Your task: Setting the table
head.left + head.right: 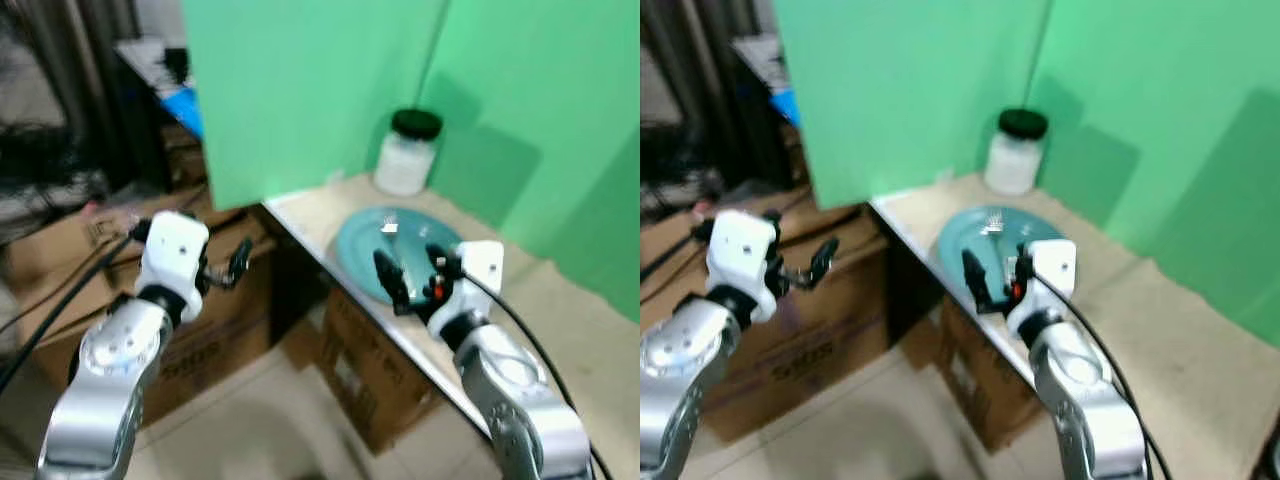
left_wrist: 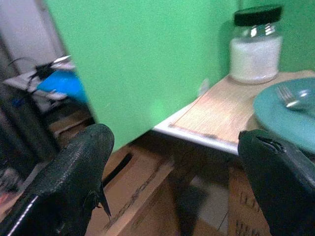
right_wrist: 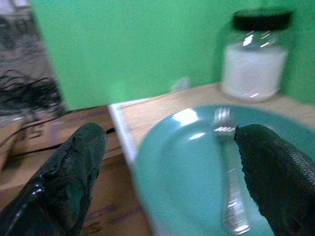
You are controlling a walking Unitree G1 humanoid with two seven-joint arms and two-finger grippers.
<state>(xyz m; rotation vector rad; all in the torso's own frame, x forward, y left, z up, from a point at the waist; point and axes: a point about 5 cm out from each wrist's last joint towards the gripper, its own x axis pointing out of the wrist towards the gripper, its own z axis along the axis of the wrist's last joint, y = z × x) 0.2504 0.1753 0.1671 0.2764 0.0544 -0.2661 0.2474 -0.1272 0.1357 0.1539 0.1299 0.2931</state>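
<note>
Head views: table (image 1: 560,330) w/ light wood top set against green screens. Teal plate (image 1: 365,250) sits near the table's front edge; a fork (image 1: 389,229) lies on it. Jar (image 1: 408,152) w/ black lid and white contents stands behind the plate, by the screen corner. R gripper (image 1: 412,272) hangs over the plate's near rim, fingers spread, nothing in them. L gripper (image 1: 232,266) is well off to the left, over cardboard boxes (image 1: 215,330) on the floor, clear of the table.

L wrist view: fingers (image 2: 74,182) wide apart, empty; table corner between them, jar (image 2: 256,46) and plate edge (image 2: 285,115) above the right finger, farther off.

R wrist view: fingers (image 3: 64,182) wide apart, empty; plate (image 3: 187,167) and fork (image 3: 231,172) just beyond, jar (image 3: 256,56) behind.
</note>
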